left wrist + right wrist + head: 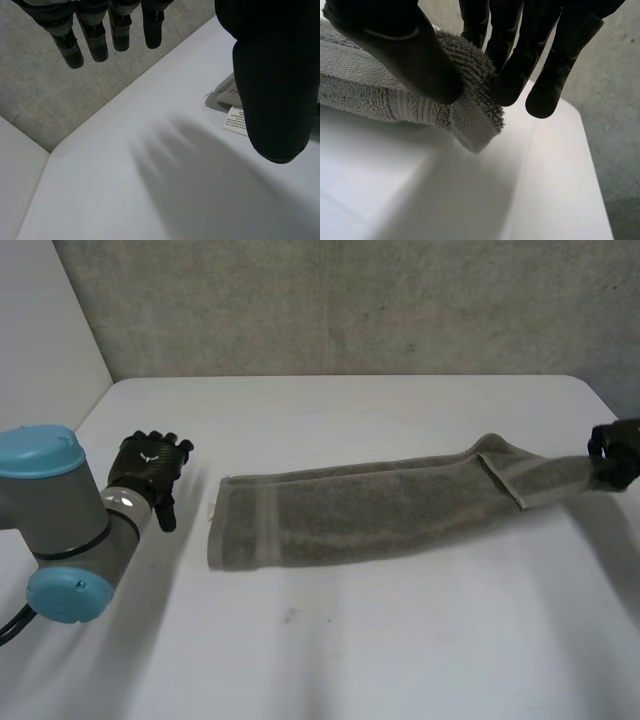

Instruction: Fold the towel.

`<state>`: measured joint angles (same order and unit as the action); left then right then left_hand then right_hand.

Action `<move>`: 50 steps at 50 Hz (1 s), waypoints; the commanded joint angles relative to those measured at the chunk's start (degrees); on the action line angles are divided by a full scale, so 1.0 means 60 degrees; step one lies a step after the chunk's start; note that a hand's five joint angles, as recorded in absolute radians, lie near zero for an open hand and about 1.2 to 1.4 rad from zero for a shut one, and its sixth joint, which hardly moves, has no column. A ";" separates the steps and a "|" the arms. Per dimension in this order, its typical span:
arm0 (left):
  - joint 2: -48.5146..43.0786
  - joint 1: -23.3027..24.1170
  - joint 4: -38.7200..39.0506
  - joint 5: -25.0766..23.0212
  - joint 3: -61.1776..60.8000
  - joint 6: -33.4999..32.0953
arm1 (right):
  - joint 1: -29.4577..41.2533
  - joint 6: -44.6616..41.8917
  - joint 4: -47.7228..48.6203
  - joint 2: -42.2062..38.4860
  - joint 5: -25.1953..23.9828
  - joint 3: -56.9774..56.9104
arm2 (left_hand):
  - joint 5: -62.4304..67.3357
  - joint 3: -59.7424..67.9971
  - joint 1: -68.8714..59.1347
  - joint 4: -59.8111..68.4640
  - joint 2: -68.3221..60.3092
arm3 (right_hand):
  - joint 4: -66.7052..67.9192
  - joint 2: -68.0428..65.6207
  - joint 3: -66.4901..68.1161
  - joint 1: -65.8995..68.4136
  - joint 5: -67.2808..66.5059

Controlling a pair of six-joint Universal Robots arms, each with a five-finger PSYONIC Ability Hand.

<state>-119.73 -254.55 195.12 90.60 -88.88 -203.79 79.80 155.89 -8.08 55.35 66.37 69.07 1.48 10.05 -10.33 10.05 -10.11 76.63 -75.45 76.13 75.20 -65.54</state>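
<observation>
Towel [370, 510] stretched across bench [380, 650], 9 to 3 o'clock. Right hand [618, 452] at 3 o'clock, fingers [512, 65] pinching towel end against thumb [395, 45]. Left hand [150, 465] at 9 o'clock, fingers straight, empty. Step, likely: fold start. Next: carry pinched end onto 9 o'clock end.

I am working at what is looking like a robotics lab bench: a bare white table [400, 660] is standing against a rough grey wall [350, 300], and a plain white panel [40, 320] is closing off my left side.
</observation>
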 commanded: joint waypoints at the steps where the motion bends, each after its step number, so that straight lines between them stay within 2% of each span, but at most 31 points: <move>1: 0.0166 -0.0055 0.0029 0.0003 -0.0157 0.0009 | 0.2096 0.1074 -0.0411 0.0034 0.0158 -0.1682 | 0.0069 0.0308 -0.0262 0.0308 -0.0297 | 0.0561 -0.0759 0.0645 0.0799 -0.0743; 4: 0.0224 -0.0069 0.0043 0.0003 -0.0157 0.0038 | 0.3920 0.1833 -0.0455 -0.0156 0.0625 -0.2981 | 0.0041 0.0280 -0.0234 0.0280 -0.0269 | 0.0561 -0.0759 0.0645 0.0799 -0.0743; 7: 0.0239 -0.0084 0.0044 0.0003 -0.0157 0.0097 | 0.4615 0.2011 -0.0411 -0.0318 0.0964 -0.3469 | 0.0041 0.0280 -0.0234 0.0280 -0.0269 | 0.0561 -0.0759 0.0645 0.0799 -0.0743; 11: 0.0297 -0.0113 0.0029 0.0003 -0.0157 0.0287 | 0.7684 0.2260 -0.0382 -0.1895 0.1973 -0.5763 | 0.0041 0.0280 -0.0234 0.0280 -0.0269 | 0.0561 -0.0759 0.0645 0.0799 -0.0743; 12: 0.0297 -0.0113 0.0029 0.0003 -0.0157 0.0287 | 0.7691 0.2260 -0.0382 -0.1900 0.1975 -0.5769 | 0.0041 0.0280 -0.0234 0.0280 -0.0269 | 0.0561 -0.0759 0.0645 0.0799 -0.0743; 14: 0.0428 -0.0171 0.0000 0.0017 -0.0186 0.0346 | 0.8756 0.2275 -0.0411 -0.2964 0.2135 -0.6804 | 0.0069 0.0308 -0.0261 0.0308 -0.0297 | 0.0561 -0.0759 0.0645 0.0799 -0.0743; 17: 0.0488 -0.0230 -0.0015 0.0017 -0.0201 0.0375 | 0.9141 0.2245 -0.0455 -0.3511 0.2136 -0.7219 | 0.0041 0.0280 -0.0234 0.0280 -0.0269 | 0.0561 -0.0759 0.0645 0.0799 -0.0743; 19: 0.0634 -0.0420 -0.0044 0.0017 -0.0201 0.0477 | 0.9681 0.2245 -0.0484 -0.4401 0.2165 -0.7817 | 0.0041 0.0280 -0.0234 0.0280 -0.0270 | 0.0561 -0.0759 0.0645 0.0799 -0.0743; 27: 0.0883 -0.0874 -0.0044 -0.0041 -0.0186 0.0946 | 1.0415 0.2216 -0.0484 -0.5663 0.2458 -0.8508 | 0.0069 0.0308 -0.0262 0.0308 -0.0297 | 0.0561 -0.0759 0.0645 0.0799 -0.0743; 32: 0.0883 -0.0890 -0.0059 -0.0041 -0.0215 0.0976 | 1.0533 0.2187 -0.0746 -0.5826 0.2371 -0.8435 | 0.0069 0.0308 -0.0262 0.0308 -0.0297 | 0.0561 -0.0759 0.0645 0.0799 -0.0743; 33: 0.0883 -0.0875 -0.0059 -0.0041 -0.0216 0.0976 | 1.0533 0.2143 -0.0980 -0.5797 0.2327 -0.8449 | 0.0069 0.0308 -0.0262 0.0308 -0.0297 | -0.5202 0.5004 -0.5118 -0.4964 0.5021; 34: 0.0883 -0.0875 -0.0059 -0.0041 -0.0216 0.0976 | 1.0533 0.2143 -0.0982 -0.5797 0.2326 -0.8450 | 0.0069 0.0308 -0.0262 0.0308 -0.0297 | -0.5259 0.5062 -0.5176 -0.5021 0.5078; 35: 0.0883 -0.0831 -0.0059 -0.0041 -0.0230 0.0976 | 1.0533 0.2027 -0.1200 -0.5753 0.2326 -0.8508 | 0.0069 0.0308 -0.0262 0.0308 -0.0297 | -1.1061 1.0863 -1.0977 -1.0823 1.0880; 42: 0.0971 -0.0611 -0.0118 -0.0056 -0.0245 0.1005 | 1.0240 0.1674 -0.1817 -0.4947 0.2414 -0.8420 | 0.0069 0.0308 -0.0262 0.0308 -0.0297 | -1.1105 1.0908 -1.1021 -1.0867 1.0924; 50: 0.1645 0.0136 -0.0176 -0.0085 -0.0465 0.1196 | 0.8907 0.1733 -0.2345 -0.3336 0.2312 -0.7131 | 0.0069 0.0308 -0.0262 0.0308 -0.0297 | -1.1105 1.0908 -1.1021 -1.0867 1.0924</move>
<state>-112.49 -256.95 194.21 90.17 -91.14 -197.47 138.37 166.28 -20.36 28.82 80.78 20.62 1.48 10.05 -10.32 10.05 -10.13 14.77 -14.82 14.04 13.48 -3.52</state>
